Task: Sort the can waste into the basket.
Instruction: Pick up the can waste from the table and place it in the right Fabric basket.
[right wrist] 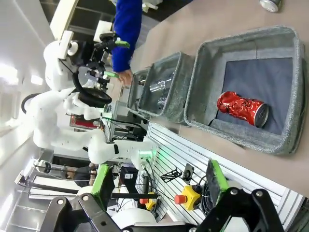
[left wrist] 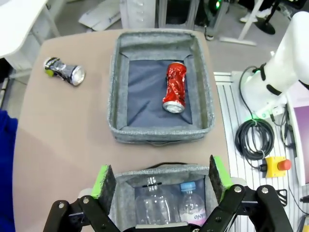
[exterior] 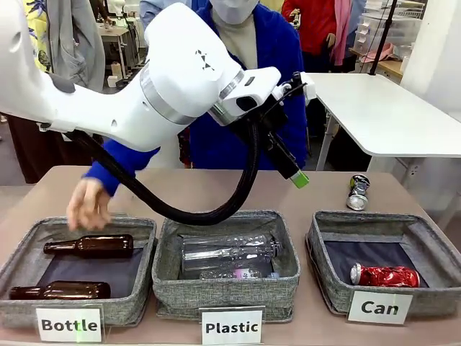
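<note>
The grey woven-fabric basket (exterior: 333, 254), rectangular and dark-lined, is seen holding the crumpled shiny red can (exterior: 385, 275) on its side. The crushed silver can (exterior: 357, 192) with dark print is laid on the tabletop (exterior: 216, 189) just behind that basket. The left gripper (left wrist: 160, 176) is held open and empty above the neighbouring bin (exterior: 173, 285) of clear plastic bottles (exterior: 227, 252). The right gripper (right wrist: 159, 178) is likewise spread open, empty.

Even, bright indoor light with soft shadows; wrist views bend at the edges, and glare whitens the right wrist view's left side.
</note>
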{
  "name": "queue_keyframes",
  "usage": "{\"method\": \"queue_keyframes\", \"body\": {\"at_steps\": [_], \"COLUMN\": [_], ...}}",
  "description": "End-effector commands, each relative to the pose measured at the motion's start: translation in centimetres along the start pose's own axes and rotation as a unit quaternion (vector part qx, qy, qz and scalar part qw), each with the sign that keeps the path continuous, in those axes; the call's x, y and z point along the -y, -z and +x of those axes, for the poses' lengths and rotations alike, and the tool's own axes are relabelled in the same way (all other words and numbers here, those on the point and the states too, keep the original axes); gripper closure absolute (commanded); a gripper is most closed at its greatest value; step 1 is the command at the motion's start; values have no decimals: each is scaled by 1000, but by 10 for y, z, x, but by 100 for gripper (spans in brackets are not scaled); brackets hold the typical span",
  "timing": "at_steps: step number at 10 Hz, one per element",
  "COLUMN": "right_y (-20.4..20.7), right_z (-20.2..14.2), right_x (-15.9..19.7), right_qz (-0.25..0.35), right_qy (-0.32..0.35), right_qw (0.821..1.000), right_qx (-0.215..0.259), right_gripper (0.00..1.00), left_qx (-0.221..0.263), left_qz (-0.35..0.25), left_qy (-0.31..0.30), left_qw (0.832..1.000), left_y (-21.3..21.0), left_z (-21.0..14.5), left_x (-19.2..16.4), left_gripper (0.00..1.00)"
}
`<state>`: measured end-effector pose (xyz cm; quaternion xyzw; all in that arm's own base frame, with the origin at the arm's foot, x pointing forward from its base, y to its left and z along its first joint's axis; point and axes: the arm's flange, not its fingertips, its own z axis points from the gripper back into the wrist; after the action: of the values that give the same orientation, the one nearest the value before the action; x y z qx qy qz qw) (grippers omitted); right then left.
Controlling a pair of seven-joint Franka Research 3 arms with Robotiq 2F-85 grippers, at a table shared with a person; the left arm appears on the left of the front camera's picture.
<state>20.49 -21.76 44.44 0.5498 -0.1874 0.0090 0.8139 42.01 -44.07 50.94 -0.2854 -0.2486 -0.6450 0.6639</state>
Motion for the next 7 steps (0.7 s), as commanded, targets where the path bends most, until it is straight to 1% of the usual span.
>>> {"method": "queue_keyframes", "body": {"at_steps": [1,2,3,5,6,7], "right_y": [5,10,24,69,98,129], "right_z": [1,1,2,6,7,8], "right_x": [-5,-9,-17,-37,-48,-58], "right_qz": [-2,2,11,16,19,26], "right_qy": [0,-2,-6,-27,-42,-55], "right_qw": [1000,1000,1000,999,997,995], "right_qx": [-2,-7,-21,-43,-64,-81], "right_gripper": [0,0,0,0,0,0], "left_qx": [19,26,35,60,91,121], "left_qz": [8,15,27,43,40,44], "left_qy": [2,-8,-30,-102,-145,-200], "left_qw": [1000,1000,999,992,984,971], "left_y": [-17,-31,-57,-113,-138,-163], "left_z": [-18,-29,-48,-95,-127,-162], "left_x": [6,8,10,19,28,38], "left_gripper": [0,0,0,0,0,0]}}
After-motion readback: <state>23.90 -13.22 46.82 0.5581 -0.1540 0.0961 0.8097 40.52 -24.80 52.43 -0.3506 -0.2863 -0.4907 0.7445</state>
